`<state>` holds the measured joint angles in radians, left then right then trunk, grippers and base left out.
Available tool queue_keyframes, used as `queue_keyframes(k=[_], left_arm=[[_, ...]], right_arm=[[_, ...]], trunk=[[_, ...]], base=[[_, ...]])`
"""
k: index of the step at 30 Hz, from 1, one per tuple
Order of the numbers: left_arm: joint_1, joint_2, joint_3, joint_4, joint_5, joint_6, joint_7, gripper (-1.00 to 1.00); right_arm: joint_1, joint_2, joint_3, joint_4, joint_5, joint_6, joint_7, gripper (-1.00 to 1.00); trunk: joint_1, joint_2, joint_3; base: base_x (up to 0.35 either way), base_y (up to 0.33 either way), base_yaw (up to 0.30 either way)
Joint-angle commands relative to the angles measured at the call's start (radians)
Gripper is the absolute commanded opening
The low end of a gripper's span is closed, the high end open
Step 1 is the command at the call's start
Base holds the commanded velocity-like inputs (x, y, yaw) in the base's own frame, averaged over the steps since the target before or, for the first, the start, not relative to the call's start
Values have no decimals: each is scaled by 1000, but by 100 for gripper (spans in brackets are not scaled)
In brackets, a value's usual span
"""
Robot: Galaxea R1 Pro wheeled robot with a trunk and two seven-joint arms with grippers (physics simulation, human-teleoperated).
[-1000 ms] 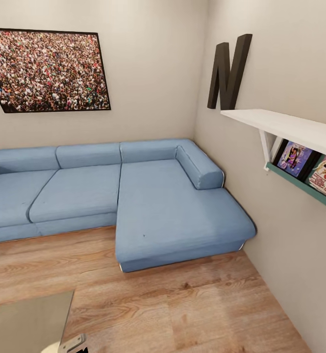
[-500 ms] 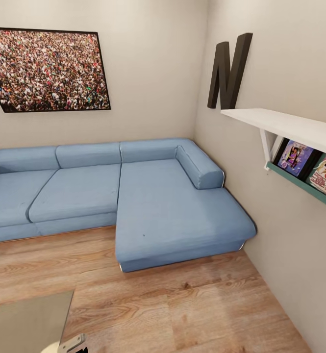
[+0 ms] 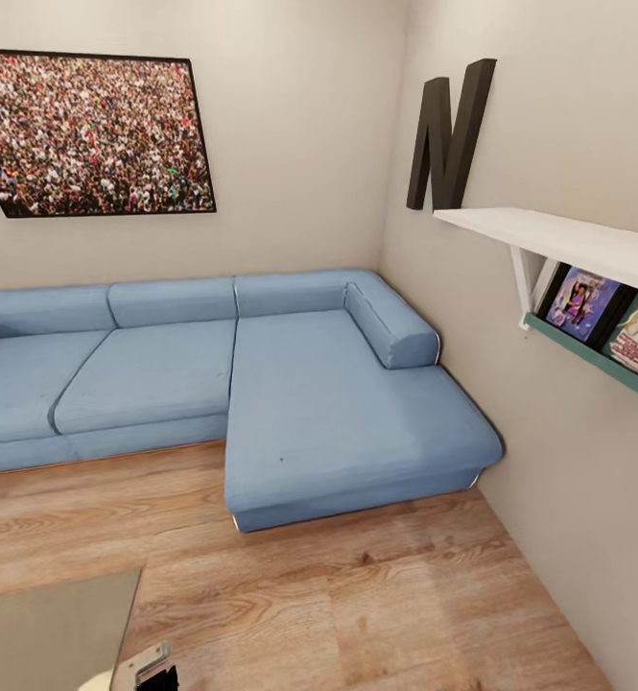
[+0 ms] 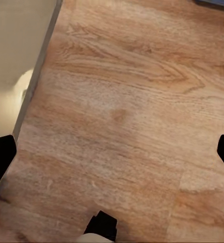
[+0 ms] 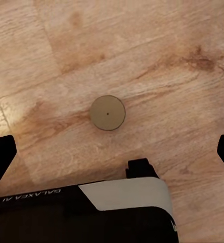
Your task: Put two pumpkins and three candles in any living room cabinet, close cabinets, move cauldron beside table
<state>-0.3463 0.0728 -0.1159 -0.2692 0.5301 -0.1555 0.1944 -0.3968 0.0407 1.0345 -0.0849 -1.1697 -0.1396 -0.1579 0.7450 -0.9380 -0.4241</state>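
I see both grippers spread wide and holding nothing above the wood floor (image 3: 376,595), the left gripper (image 4: 112,152) beside the table (image 3: 50,624) corner, the right gripper (image 5: 112,152) over a candle (image 5: 107,113).

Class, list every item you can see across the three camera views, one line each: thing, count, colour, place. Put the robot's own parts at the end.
Sofa: one, light blue, L-shaped, in the room's corner on the floor.
Picture: one, dark-framed crowd photo, on the wall above the sofa.
Letter N: one, dark brown, on the right-hand wall.
Shelf: one, white, below the letter N.
Rack: one, teal, under the shelf.
Covers: two, colourful, leaning in the rack.
Floor: light brown wood.
Table: one, grey glossy top, its corner at the head view's lower left.
Disc: one, tan, round, flat on the floor.
Left gripper: black, jaws wide apart, empty.
Right gripper: black, jaws wide apart, empty.
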Motion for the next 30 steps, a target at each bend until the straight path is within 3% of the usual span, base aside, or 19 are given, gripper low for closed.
queue_keyframes(k=[1, 7, 9, 15, 20, 22, 25, 26, 30], left_arm=[[-1, 1, -8, -13, 8, 4, 6, 100], [-2, 3, -4, -239, 5, 326, 16, 100], [-2, 2, -3, -312, 5, 393, 40, 100], [-4, -9, -2, -585, 8, 621, 205, 100], [-5, -30, -1, -826, 6, 828, 265, 100], [-5, -35, -1, -895, 10, 887, 285, 100], [-5, -39, -4, -923, 9, 917, 292, 100], [-5, -42, -4, -948, 7, 991, 298, 100], [-5, -42, -1, -973, 8, 1030, 299, 100]], right_arm=[[0, 0, 8, 0, -8, -3, -5, 100], [0, 2, 7, 5, -8, -8, -5, 100], [0, 2, 7, 5, -8, -10, -5, 100], [0, 2, 7, 6, -8, -13, -5, 100], [0, 2, 7, 5, -7, -15, -6, 100], [0, 3, 11, 3, -7, -13, -6, 100], [0, 3, 15, 3, -7, -7, -7, 100], [0, 3, 17, 5, -7, -3, -6, 100], [0, 2, 18, 3, -7, -3, -6, 100]], trunk=[[4, -8, -4], [27, -50, -23], [35, -64, -29], [58, -106, -48], [77, -141, -64], [85, -155, -70], [96, -176, -79], [100, -183, -83], [115, -211, -95]], base=[[0, 0, 0], [0, 0, 0], [0, 0, 0], [0, 0, 0], [0, 0, 0], [0, 0, 0], [0, 0, 0], [0, 0, 0], [0, 0, 0]])
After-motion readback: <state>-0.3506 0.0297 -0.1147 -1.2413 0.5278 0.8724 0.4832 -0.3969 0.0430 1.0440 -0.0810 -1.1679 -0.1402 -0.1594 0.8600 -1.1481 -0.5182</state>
